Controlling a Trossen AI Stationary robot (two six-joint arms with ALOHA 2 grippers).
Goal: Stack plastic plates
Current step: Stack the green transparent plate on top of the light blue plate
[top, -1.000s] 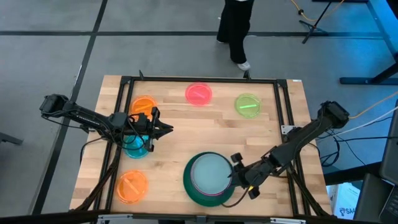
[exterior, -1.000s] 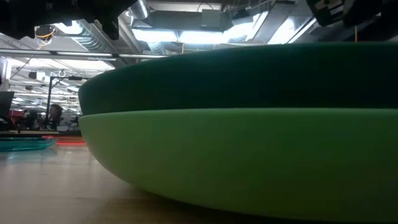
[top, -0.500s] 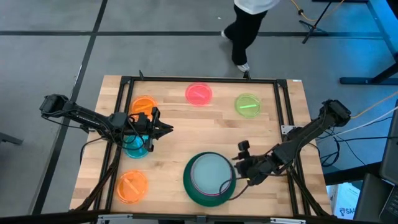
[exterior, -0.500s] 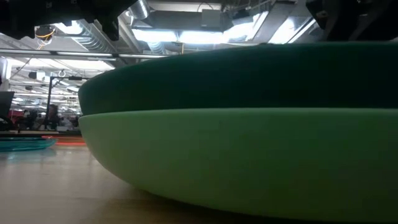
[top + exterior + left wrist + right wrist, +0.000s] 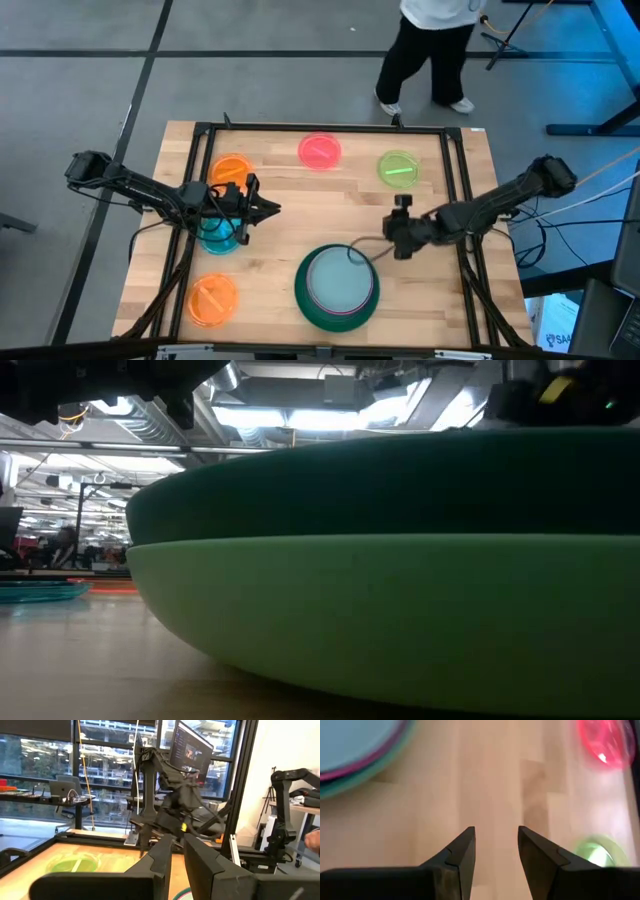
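Big stack (image 5: 337,290) at table's 6 o'clock: dark green outermost, magenta and grey-blue nested. Right gripper (image 5: 398,238) empty, fingers parted, just off stack's 2 o'clock. Lime plate (image 5: 399,168) lies at its 12 o'clock, nearest loose one, clear path; pink-red plate (image 5: 320,151) at 11. Left gripper (image 5: 268,209) over teal plate (image 5: 219,233), looks closed on nothing.

stack (image 5: 337,288): grey-blue top, near edge | loose: orange (image 5: 212,299), orange (image 5: 231,168), teal (image 5: 219,233), pink-red (image 5: 320,151), lime (image 5: 399,168)

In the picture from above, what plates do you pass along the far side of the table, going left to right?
Orange plate → pink-red plate → lime plate.
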